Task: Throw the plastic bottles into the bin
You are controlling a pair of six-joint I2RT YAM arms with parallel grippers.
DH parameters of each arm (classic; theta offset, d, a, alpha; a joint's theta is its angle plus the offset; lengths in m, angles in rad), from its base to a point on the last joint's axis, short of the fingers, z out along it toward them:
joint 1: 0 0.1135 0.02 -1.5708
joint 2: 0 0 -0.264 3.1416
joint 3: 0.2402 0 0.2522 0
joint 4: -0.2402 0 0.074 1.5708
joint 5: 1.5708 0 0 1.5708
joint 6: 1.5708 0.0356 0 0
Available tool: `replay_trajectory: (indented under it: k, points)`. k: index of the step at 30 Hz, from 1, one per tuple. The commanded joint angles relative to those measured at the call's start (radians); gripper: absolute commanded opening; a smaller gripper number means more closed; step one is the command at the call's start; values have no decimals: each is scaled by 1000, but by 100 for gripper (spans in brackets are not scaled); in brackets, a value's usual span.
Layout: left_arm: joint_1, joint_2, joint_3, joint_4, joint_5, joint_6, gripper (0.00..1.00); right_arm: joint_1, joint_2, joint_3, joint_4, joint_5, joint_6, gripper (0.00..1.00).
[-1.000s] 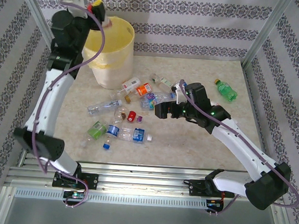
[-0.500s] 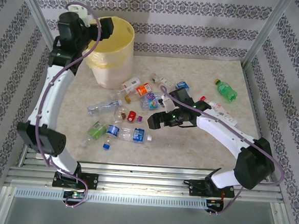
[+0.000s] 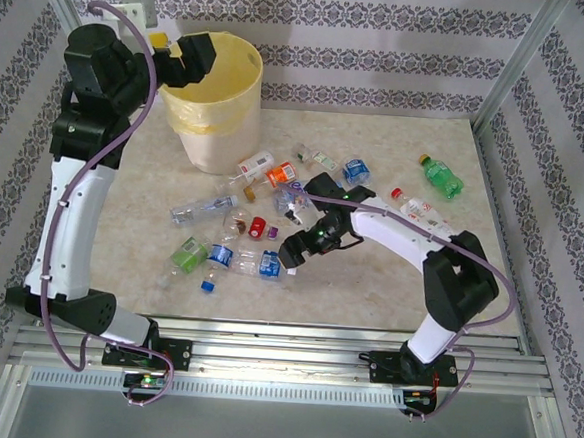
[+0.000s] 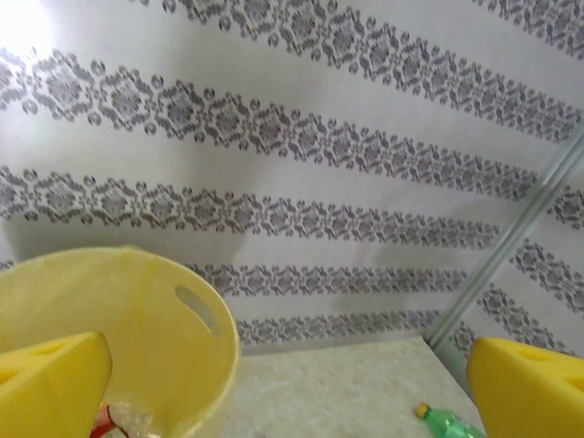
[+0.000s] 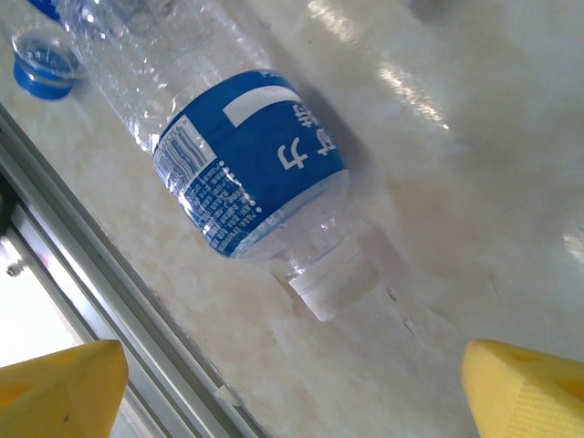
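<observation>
Over a dozen plastic bottles point(image 3: 200, 210) lie on their sides, scattered across the middle of the table point(image 3: 388, 286), all outside the bin point(image 3: 217, 144)

Bin upright at the far left of the table, yellow bag folded over its rim. Left wrist view catches something red-labelled down inside it, too cropped to name

One green bottle point(image 3: 440, 177) sits well apart from the cluster, far right

Blue-labelled bottle point(image 3: 269, 265) at the near edge of the cluster, white cap pointing right. Blue cap point(image 3: 208, 285) of another bottle to its near left

Right gripper point(image 3: 287, 257) low over the table, just beside that bottle's cap end. Right wrist view: yellow pads point(image 5: 64, 392) spread wide, nothing between them. The bottle lies just ahead of the gap, cap toward the jaws, untouched. Metal rail point(image 5: 91, 265) of the table edge runs along the left of that view

Left gripper point(image 3: 195, 60) raised over the left side of the bin's mouth. Left wrist view: pads point(image 4: 50, 383) as wide apart as they go, empty. Bin rim curves under the left pad, patterned wall point(image 4: 292, 137) beyond
</observation>
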Motion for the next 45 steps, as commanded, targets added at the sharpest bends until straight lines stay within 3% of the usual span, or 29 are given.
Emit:
replay_trajectory:
  k: [1, 11, 28, 38, 45]
  points:
    - [-12, -65, -19, -68, 50, -5, 100, 13, 44, 38, -58, -21, -83, 93]
    - [-12, -165, -77, -119, -38, 12, 100, 17, 136, 67, -66, -46, -166, 90]
    - [-12, -195, -99, -126, -40, -4, 100, 31, 220, 78, -13, -48, -206, 81]
    - [-12, -190, -107, -106, -22, -16, 100, 48, 236, 54, 29, -26, -194, 65]
    - [-12, -187, -118, -92, -14, -17, 100, 59, 225, 22, 54, -25, -171, 45]
